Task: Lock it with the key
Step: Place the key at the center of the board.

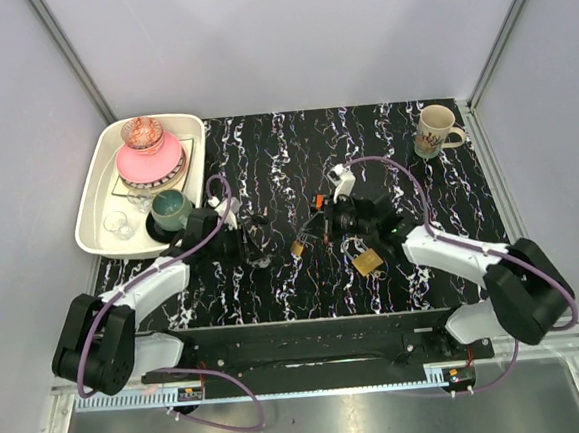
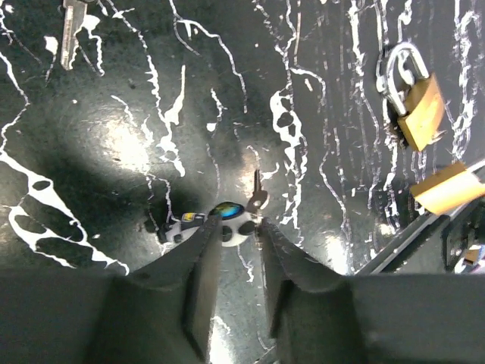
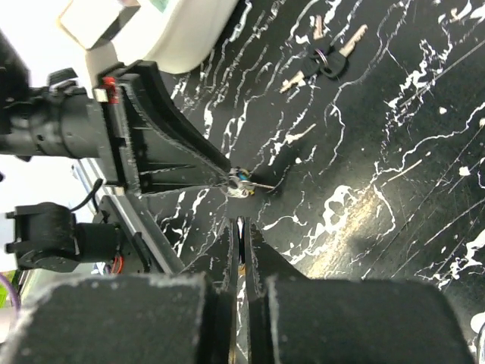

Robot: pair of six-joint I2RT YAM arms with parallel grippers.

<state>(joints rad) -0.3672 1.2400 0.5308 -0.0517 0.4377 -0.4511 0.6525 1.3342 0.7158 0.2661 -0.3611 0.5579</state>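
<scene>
The key [image 2: 231, 220] sits at the left end effector [image 2: 239, 227], tips slightly parted, grip unclear, blade pointing up-frame; the padlock [image 2: 417, 106] lies upper right; the right end effector [image 3: 242, 227] is closed.

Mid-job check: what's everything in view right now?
key: one, pale head, between the left jaws
key bunch: one, dark heads, on mat
padlocks: two, brass, one on mat, one held by right gripper
mug: one, cream, far right
tray: one, white, far left
bowl: one, pink, in tray
glass bowl: one, reddish, on pink bowl
cup: one, green, tray's near corner
tumbler: one, clear, in tray
mat: one, black veined white, tabletop
left gripper: one, black, slightly open around key
right gripper: one, black, shut on a padlock's shackle
</scene>
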